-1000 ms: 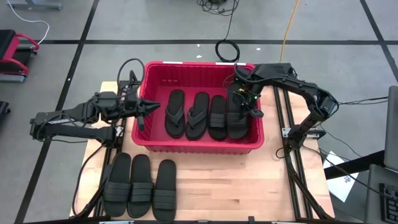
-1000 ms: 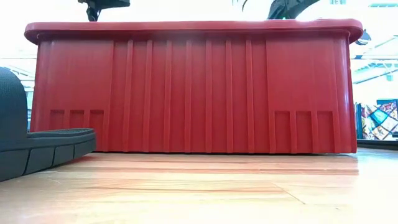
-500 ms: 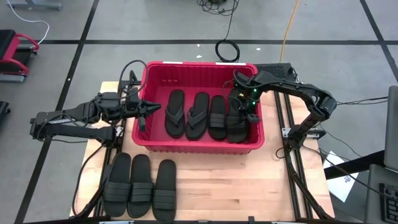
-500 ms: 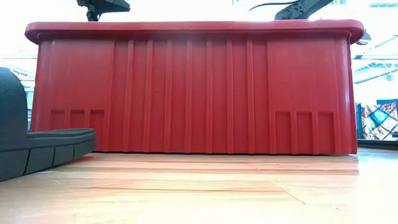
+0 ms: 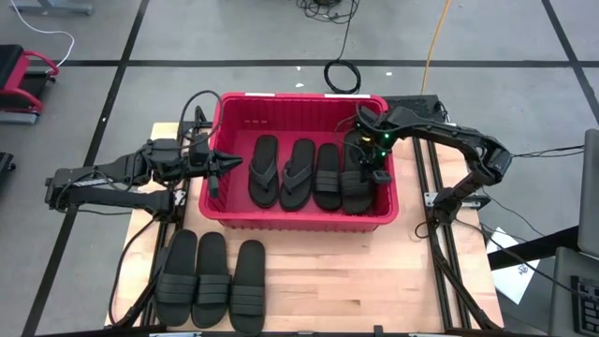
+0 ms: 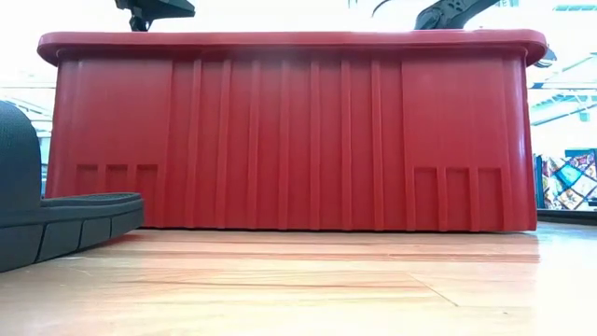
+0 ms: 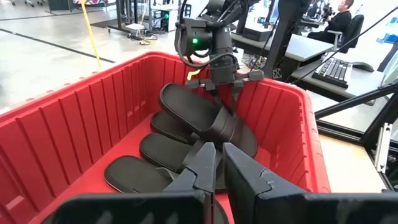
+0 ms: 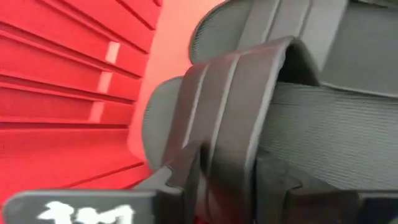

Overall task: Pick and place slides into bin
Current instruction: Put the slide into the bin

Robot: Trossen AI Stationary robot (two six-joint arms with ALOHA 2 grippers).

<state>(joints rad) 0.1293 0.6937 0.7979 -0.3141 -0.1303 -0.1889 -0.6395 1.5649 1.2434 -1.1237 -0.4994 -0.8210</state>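
Observation:
The red bin point(image 5: 299, 221) holds several black slides point(image 5: 298, 173) lying side by side on its floor. At the bin's right end a further slide point(image 7: 189, 107) lies tilted on top of another. My right gripper point(image 7: 225, 98) reaches down into the bin over that slide's ribbed strap point(image 8: 227, 124), its fingers apart on either side of the strap. My left gripper point(image 5: 234, 161) hovers shut and holding nothing over the bin's left rim. Three more slides point(image 5: 211, 279) lie flat on the table's near left. My right gripper comes from above, slanting down, with one finger point(image 8: 180, 177) on each side of the slide's strap point(image 8: 224, 162). Whether the fingers still touch the strap, I cannot tell. The slide rests tilted on the slide beneath it, beside the bin's right wall.
The bin stands at the table's far middle, its tall ribbed wall point(image 6: 280, 140) filling the low view. The sole of a slide point(image 6: 65, 219) shows at that view's left. Bare wood point(image 5: 374, 281) lies at the near right. A person sits at a desk beyond the table.
My right gripper has sunk a little deeper into the bin and its wrist has turned. The slide under it has come down with it and now lies on the slide at the bin's right end.

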